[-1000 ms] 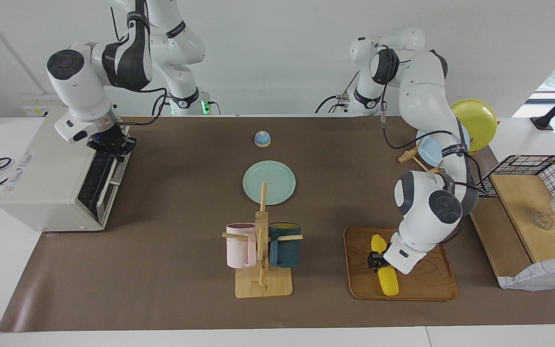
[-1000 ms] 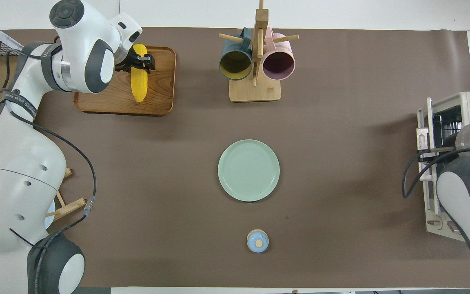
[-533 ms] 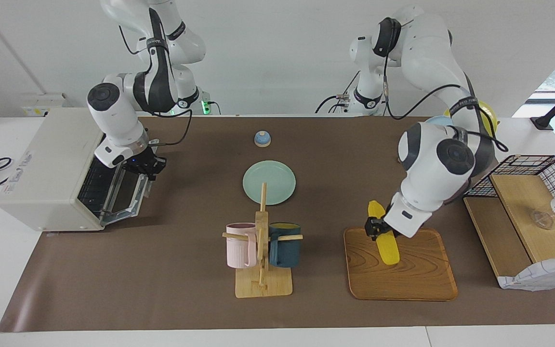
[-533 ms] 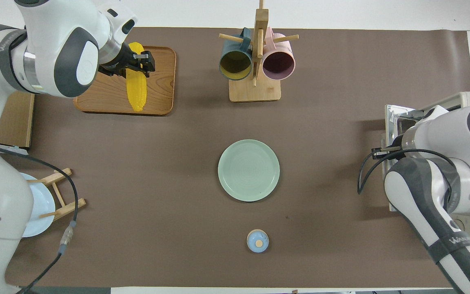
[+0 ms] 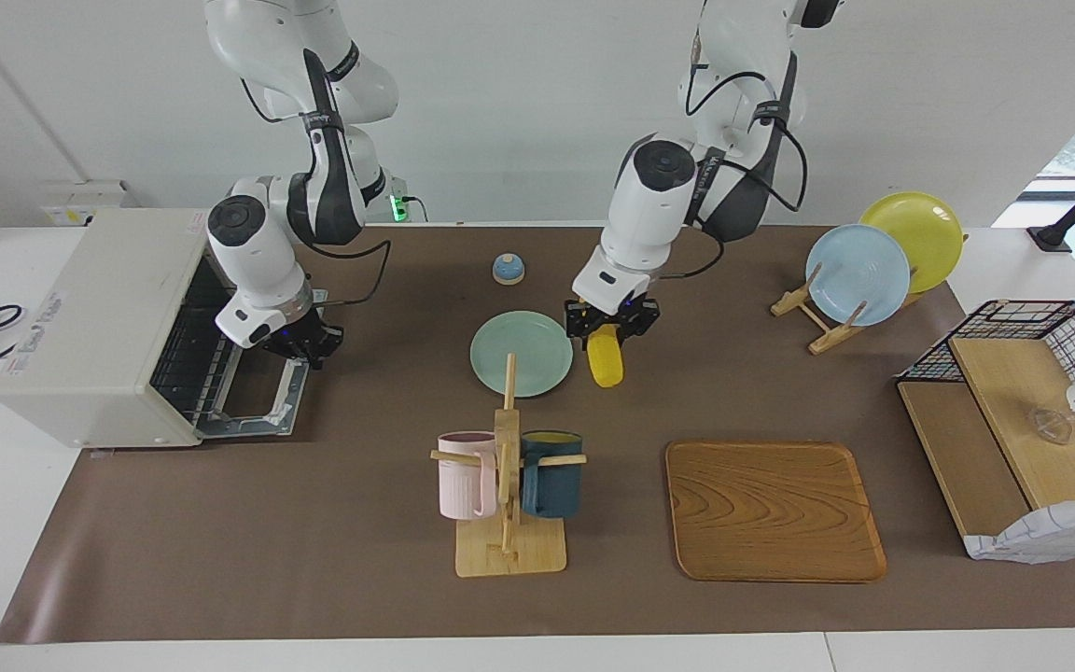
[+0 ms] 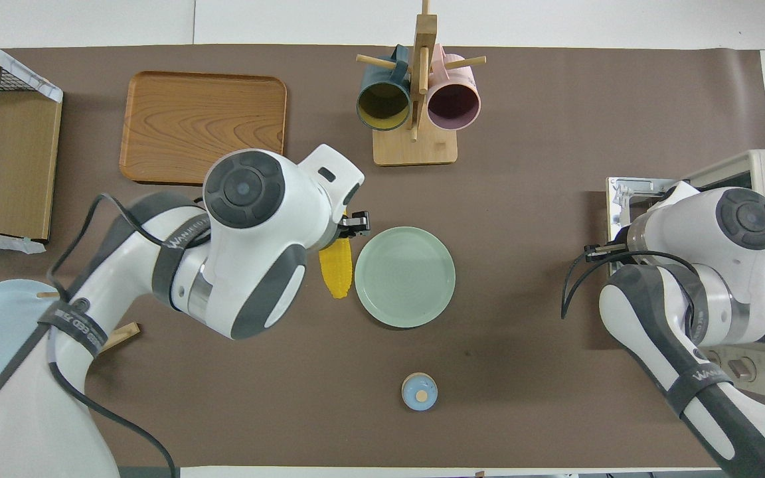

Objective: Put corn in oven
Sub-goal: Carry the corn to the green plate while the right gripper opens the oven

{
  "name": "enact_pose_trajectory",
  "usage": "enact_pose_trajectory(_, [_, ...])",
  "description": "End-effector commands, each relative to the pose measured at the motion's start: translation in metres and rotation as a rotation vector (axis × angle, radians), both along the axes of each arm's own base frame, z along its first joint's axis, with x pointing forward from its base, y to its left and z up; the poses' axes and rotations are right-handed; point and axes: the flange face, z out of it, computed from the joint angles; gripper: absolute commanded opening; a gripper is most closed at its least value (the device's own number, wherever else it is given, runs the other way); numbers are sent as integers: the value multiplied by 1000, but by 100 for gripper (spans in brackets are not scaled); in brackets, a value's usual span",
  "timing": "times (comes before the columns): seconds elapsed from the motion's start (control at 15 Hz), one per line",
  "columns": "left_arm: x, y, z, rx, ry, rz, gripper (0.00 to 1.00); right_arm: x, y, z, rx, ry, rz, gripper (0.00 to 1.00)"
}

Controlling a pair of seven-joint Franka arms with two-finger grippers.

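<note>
Left gripper (image 5: pixel 611 322) clamps the corn (image 5: pixel 605 361) mid-table beside the green plate (image 5: pixel 521 354). Right gripper (image 5: pixel 300 343), fingers unclear, is at the oven (image 5: pixel 90 322) door (image 5: pixel 256 403); carry level, clearing that arm.

Two cams here. One sits high across the table (image 5: pixel 220 560) facing the robots, far enough back to catch the whole brown mat edge to edge. The other hangs above the robots' end, looking steeply down and forward. Both cover the same mat, just flipped half a turn, corners swapped.
</note>
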Motion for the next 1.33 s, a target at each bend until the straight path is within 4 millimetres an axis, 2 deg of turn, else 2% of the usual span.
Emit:
enact_pose_trajectory(0.0, [-54, -32, -28, -75, -65, 37, 0, -1, -13, -4, 31, -11, -45, 0])
enact_pose_trajectory(0.13, [-57, -46, -44, -91, -75, 33, 0, -1, 6, -3, 80, -11, -67, 0])
enact_pose_trajectory(0.2, [-66, -57, -52, -87, -68, 11, 0, -1, 14, -3, 90, -10, -61, 0])
enact_pose_trajectory(0.33, [-70, -62, -66, -78, -60, -7, 0, 1, 21, 1, 93, -11, -48, 0])
enact_pose_trajectory(0.53, [-63, -71, -86, -93, -73, -1, 0, 19, 39, 30, 99, -23, -12, 0])
enact_pose_trajectory(0.6, [-62, -74, -90, -94, -72, -2, 0, 23, 42, 33, 99, -16, -5, 0])
enact_pose_trajectory(0.67, [-62, -74, -91, -93, -71, -1, 0, 23, 43, 33, 99, -17, -7, 5])
enact_pose_trajectory(0.73, [-62, -74, -91, -91, -70, -3, 0, 23, 42, 33, 99, -18, -9, 17])
enact_pose_trajectory(0.87, [-61, -74, -92, -90, -72, -10, 0, 24, 43, 34, 99, -21, -16, 51])
enact_pose_trajectory(0.93, [-61, -74, -92, -89, -74, -14, 21, 25, 43, 34, 97, -22, -23, 53])
enact_pose_trajectory(1.0, [-61, -73, -92, -86, -74, -15, 99, 26, 46, 35, 95, -25, -28, 53])
enact_pose_trajectory(1.13, [-60, -72, -89, -83, -76, -18, 100, 27, 56, 38, 90, -27, -9, 52])
enact_pose_trajectory(1.27, [-56, -67, -80, -87, -84, -15, 100, 28, 56, 37, 88, -26, -8, 52])
